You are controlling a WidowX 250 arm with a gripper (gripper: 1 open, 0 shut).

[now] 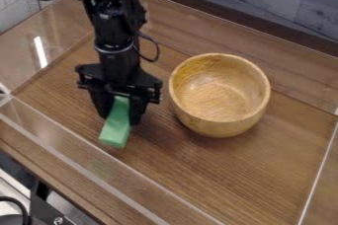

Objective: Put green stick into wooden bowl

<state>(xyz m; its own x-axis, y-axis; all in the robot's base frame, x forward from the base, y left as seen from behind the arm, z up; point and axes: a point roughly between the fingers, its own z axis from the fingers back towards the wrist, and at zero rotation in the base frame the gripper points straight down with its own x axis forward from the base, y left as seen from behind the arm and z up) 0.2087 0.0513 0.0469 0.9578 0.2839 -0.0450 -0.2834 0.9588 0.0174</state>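
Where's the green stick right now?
In the camera view the green stick hangs left of centre, its upper end clamped in the gripper, just left of the wooden bowl and not yet inside it.

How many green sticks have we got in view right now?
1. The green stick hangs clamped in the gripper, left of the wooden bowl. The bowl looks empty.

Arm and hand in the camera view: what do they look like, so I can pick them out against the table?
The arm is matte black throughout, built of chunky jointed segments, with thin black cables running alongside its upper part. It ends in a black hand with a wide crossbar body and two short fingers. No markings are legible.
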